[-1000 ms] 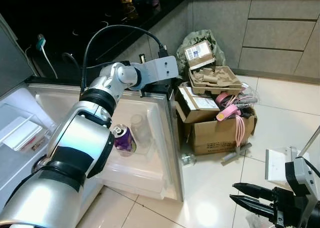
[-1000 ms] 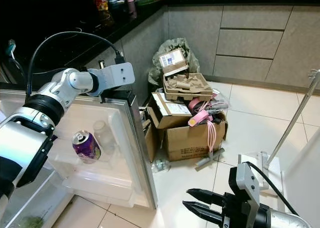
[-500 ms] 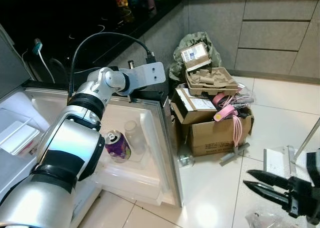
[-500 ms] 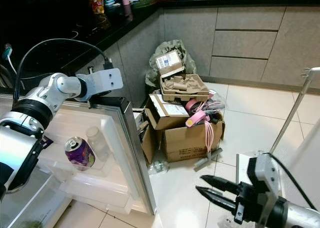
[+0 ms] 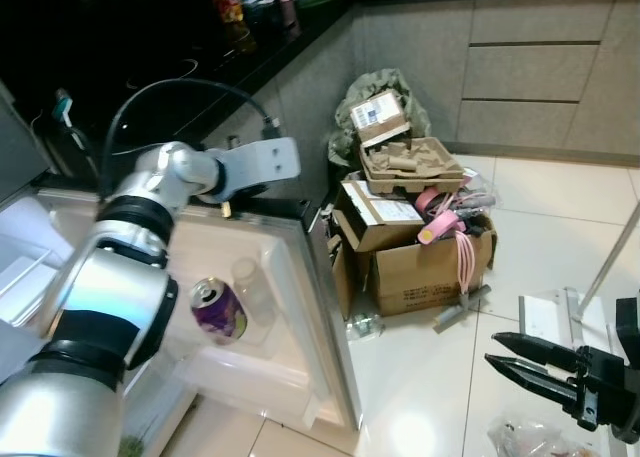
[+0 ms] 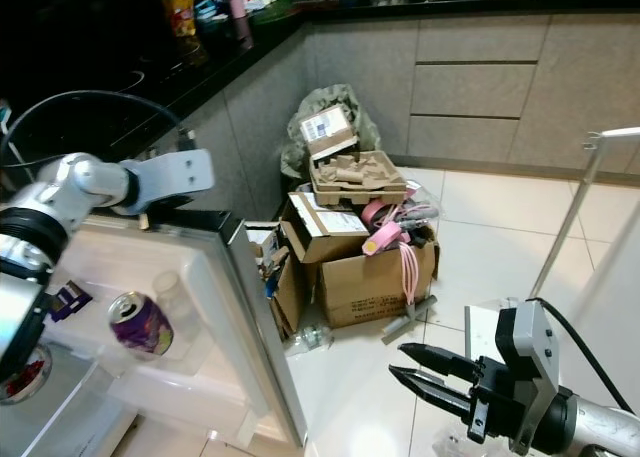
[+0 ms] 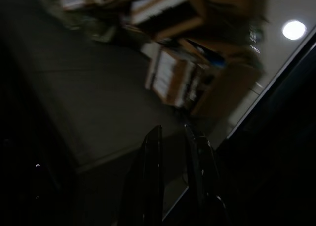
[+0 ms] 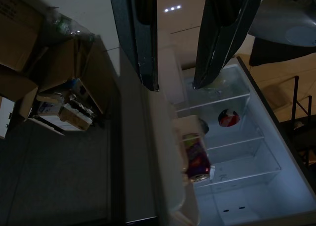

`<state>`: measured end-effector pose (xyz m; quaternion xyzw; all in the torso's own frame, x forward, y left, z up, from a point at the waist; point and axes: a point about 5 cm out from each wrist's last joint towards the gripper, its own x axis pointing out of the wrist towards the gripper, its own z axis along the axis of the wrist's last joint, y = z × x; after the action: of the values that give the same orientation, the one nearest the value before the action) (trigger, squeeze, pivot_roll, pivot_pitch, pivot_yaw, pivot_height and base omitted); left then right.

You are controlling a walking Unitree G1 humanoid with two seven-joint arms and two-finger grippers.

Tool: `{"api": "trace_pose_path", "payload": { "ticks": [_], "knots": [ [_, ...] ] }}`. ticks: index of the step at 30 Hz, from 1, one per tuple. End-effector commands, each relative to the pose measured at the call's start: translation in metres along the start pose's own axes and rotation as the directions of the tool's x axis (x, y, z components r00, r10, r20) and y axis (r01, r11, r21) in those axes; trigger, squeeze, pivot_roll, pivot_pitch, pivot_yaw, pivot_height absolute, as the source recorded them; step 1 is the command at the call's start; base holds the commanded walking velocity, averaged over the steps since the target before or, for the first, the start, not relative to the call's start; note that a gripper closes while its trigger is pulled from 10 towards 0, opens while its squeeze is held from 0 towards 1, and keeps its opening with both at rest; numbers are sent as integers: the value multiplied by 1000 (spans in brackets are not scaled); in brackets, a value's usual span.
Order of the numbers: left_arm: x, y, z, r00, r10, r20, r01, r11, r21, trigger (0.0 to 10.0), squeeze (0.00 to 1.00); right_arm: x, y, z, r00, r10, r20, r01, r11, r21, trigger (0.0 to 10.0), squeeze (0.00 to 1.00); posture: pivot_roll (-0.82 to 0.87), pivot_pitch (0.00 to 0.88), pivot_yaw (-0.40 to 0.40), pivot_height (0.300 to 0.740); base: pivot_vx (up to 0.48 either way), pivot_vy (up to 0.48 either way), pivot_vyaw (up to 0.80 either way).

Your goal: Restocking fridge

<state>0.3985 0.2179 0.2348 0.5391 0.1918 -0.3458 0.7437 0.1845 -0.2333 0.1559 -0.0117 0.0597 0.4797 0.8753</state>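
The white fridge door (image 5: 300,372) stands swung open with a purple soda can (image 5: 218,310) and a clear bottle (image 5: 251,287) upright in its shelf, the left gripper (image 7: 173,147), fingers nearly together and empty, near its top edge, the right gripper (image 6: 425,374) parted, empty, over the floor.

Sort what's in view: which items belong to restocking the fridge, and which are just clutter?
Job:
fridge door
purple can on the door shelf
clear bottle beside it
left pincer at the door's top edge
right pincer, open

Clutter:
cardboard boxes
egg tray
green bag
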Motion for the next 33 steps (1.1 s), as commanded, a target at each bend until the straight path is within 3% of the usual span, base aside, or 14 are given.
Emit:
{"api": "trace_pose_path", "payload": {
  "ticks": [1,8,10,12,15,16,19,20,23,24,26,27,29,33],
  "knots": [
    [-4,-14,-27,992,-90,-91,88,996,-31,10000,0,2,1,-1,1000,18,-11,-18,1000,5,10000,0,-142,0,114,740,0,0,0],
    [-26,-5,-35,971,-196,-134,196,980,-9,10000,0,4,1,-4,999,31,-17,-31,999,11,10000,0,-136,0,113,740,0,0,0],
    [-36,-3,-35,948,-292,-125,294,956,-8,10000,0,6,1,-5,999,40,-23,-39,999,16,10000,0,-134,0,110,740,0,0,0],
    [-36,-3,-35,948,-292,-125,294,956,-8,10000,0,6,1,-5,999,40,-23,-39,999,16,10000,0,-134,0,110,740,0,0,0],
    [-51,-5,-31,873,-481,-79,482,876,1,10000,0,8,2,-5,998,57,-25,-56,998,18,10000,0,-134,0,107,740,0,0,0],
    [-51,-5,-31,873,-481,-79,482,876,1,10000,0,8,2,-5,998,57,-25,-56,998,18,10000,0,-134,0,107,740,0,0,0],
    [-60,-10,-33,790,-607,-85,612,790,45,10000,0,10,3,-5,997,67,-24,-67,998,21,10000,0,-130,0,106,740,0,0,0],
    [-60,-10,-33,790,-607,-85,612,790,45,10000,0,10,3,-5,997,67,-24,-67,998,21,10000,0,-130,0,106,740,0,0,0],
    [-64,-16,-39,737,-656,-164,674,732,103,10000,0,12,3,-5,997,73,-25,-72,997,23,10000,0,-125,0,104,740,0,0,0],
    [-64,-16,-39,737,-656,-164,674,732,103,10000,0,12,3,-5,997,73,-25,-72,997,23,10000,0,-125,0,104,740,0,0,0],
    [-68,-19,-44,696,-679,-234,714,689,124,10000,0,14,2,-6,997,78,-25,-77,997,24,10000,0,-122,0,101,740,0,0,0],
    [-68,-19,-44,696,-679,-234,714,689,124,10000,0,14,2,-6,997,78,-25,-77,997,24,10000,0,-122,0,101,740,0,0,0],
    [-72,-20,-47,666,-688,-287,740,656,145,10000,0,16,2,-6,996,82,-25,-81,996,24,10000,0,-122,0,103,740,0,0,0],
    [-72,-21,-49,658,-681,-321,747,643,168,10000,0,19,3,-6,996,88,-29,-88,996,19,10000,0,-123,0,103,740,0,0,0]
  ]
}}
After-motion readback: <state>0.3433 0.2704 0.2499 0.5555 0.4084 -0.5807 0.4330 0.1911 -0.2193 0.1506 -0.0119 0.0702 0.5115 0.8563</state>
